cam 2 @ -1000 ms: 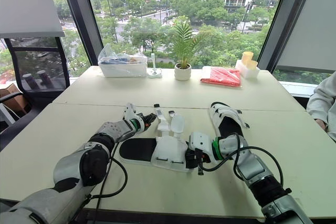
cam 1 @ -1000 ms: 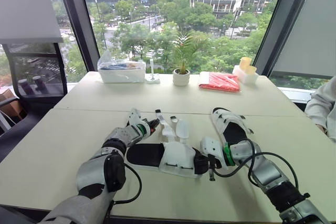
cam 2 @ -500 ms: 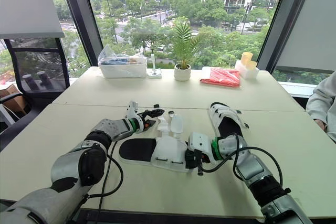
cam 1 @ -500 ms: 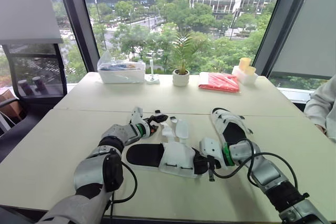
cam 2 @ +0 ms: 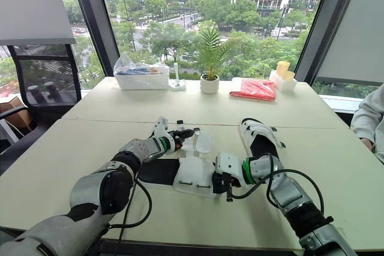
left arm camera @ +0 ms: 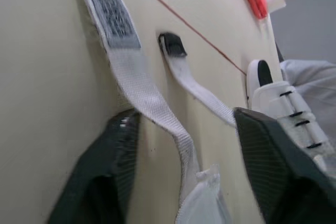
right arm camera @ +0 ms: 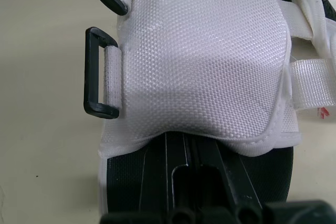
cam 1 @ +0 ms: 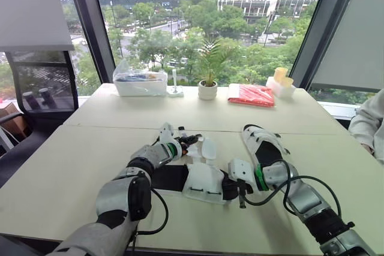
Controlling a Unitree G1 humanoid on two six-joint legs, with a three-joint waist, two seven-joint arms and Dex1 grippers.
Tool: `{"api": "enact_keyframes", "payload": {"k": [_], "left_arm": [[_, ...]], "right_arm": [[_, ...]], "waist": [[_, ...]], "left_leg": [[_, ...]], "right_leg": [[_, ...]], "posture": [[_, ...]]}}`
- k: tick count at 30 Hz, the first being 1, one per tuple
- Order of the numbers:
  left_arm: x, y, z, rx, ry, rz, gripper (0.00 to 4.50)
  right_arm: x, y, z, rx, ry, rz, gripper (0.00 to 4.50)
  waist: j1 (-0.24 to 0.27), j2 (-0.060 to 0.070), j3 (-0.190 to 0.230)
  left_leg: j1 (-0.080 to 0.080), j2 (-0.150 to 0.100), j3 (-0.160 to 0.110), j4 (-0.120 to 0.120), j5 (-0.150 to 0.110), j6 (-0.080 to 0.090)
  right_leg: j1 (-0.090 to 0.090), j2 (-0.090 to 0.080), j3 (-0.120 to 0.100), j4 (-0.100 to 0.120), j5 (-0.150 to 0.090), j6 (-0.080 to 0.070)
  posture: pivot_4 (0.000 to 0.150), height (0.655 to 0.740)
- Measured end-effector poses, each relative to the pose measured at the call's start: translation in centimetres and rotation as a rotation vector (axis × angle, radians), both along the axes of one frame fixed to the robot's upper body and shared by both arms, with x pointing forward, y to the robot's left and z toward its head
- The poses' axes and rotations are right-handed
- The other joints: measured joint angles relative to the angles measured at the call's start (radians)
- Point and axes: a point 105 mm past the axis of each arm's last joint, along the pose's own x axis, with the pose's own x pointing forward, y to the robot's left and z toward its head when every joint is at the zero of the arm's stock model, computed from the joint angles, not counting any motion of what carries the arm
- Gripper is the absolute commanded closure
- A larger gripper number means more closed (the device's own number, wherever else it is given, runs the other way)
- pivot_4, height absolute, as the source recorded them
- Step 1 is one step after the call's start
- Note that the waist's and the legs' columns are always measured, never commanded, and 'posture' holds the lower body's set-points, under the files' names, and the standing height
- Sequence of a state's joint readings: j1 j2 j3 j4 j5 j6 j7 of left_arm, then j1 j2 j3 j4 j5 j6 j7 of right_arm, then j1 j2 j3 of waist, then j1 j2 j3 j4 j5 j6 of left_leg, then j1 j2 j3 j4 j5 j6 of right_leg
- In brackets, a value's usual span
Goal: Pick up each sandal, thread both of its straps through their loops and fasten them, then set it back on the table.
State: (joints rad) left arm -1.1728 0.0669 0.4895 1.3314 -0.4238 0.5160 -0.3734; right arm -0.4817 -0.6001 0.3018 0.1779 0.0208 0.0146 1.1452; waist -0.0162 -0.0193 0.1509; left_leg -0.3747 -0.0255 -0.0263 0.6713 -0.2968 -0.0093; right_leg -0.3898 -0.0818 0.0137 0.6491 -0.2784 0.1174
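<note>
Pale worktop (cam 1: 72,166) beneath everything. Flat on it, near sandal (cam 1: 201,181), white upper over black sole (both straps lying undone). Beyond that sandal and to its right, second sandal (cam 1: 264,145). Clamped on the near sandal's right end, right hand (cam 1: 231,185). At its far side, left hand (cam 1: 192,140), spread wide, one loose strap (left arm camera: 152,103) between the fingers.
</note>
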Motion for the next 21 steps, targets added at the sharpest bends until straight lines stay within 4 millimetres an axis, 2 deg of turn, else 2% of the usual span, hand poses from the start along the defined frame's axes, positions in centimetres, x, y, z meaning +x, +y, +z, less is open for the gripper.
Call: {"api": "enact_keyframes", "payload": {"k": [2,3,7,12,15,18,21], "left_arm": [[0.0,-0.1,-0.1,-0.011,0.005,0.002,4.27],[0.0,0.0,0.0,-0.022,0.003,0.004,4.39],[0.1,0.1,0.6,-0.081,-0.016,0.008,4.39],[0.6,1.5,2.5,-0.175,-0.103,0.007,4.39],[0.6,1.8,5.1,-0.132,-0.313,-0.094,4.39],[-0.7,1.3,7.8,0.012,-0.647,-0.270,4.39],[-3.0,0.9,8.0,0.239,-0.951,-0.391,4.39]], "right_arm": [[0.0,0.1,0.0,0.000,-0.002,0.004,4.50],[-0.1,0.1,0.1,-0.001,-0.003,0.006,4.50],[-0.1,0.1,0.1,-0.001,-0.003,0.008,4.50],[-0.1,0.2,0.1,-0.001,-0.003,0.008,4.50],[-0.1,0.2,0.1,-0.002,-0.004,0.008,4.50],[-0.1,0.2,0.1,-0.002,-0.005,0.011,4.50],[-0.2,0.2,0.1,-0.002,-0.005,0.013,4.50]], "waist": [[-0.001,0.000,0.000],[-0.001,0.000,0.000],[-0.002,0.000,0.000],[-0.002,0.000,0.000],[-0.002,-0.001,0.001],[-0.003,0.000,0.000],[-0.003,0.000,0.000]], "left_leg": [[0.000,0.000,0.000,-0.003,0.000,-0.001],[0.000,0.000,0.000,-0.004,0.001,-0.001],[0.000,0.000,0.000,-0.004,0.001,-0.001],[0.000,0.000,0.000,-0.005,0.001,-0.001],[0.000,0.000,0.001,-0.005,0.001,-0.002],[0.001,0.000,0.001,-0.007,0.002,-0.003],[0.001,0.002,0.002,-0.008,0.004,-0.008]], "right_leg": [[-0.001,0.000,0.000,-0.001,0.000,0.000],[-0.002,0.000,0.000,-0.001,0.000,0.000],[-0.002,0.000,0.000,-0.001,0.000,0.000],[-0.002,0.000,0.000,-0.001,0.000,0.000],[-0.002,0.000,0.000,-0.002,0.000,0.000],[-0.002,0.000,0.001,-0.002,0.000,-0.001],[-0.002,-0.002,0.004,-0.004,0.001,-0.002]], "posture": [[0.150,0.7374],[0.150,0.7374],[0.150,0.7374],[0.150,0.7374],[0.150,0.7374],[0.150,0.7374],[0.150,0.7374]]}}
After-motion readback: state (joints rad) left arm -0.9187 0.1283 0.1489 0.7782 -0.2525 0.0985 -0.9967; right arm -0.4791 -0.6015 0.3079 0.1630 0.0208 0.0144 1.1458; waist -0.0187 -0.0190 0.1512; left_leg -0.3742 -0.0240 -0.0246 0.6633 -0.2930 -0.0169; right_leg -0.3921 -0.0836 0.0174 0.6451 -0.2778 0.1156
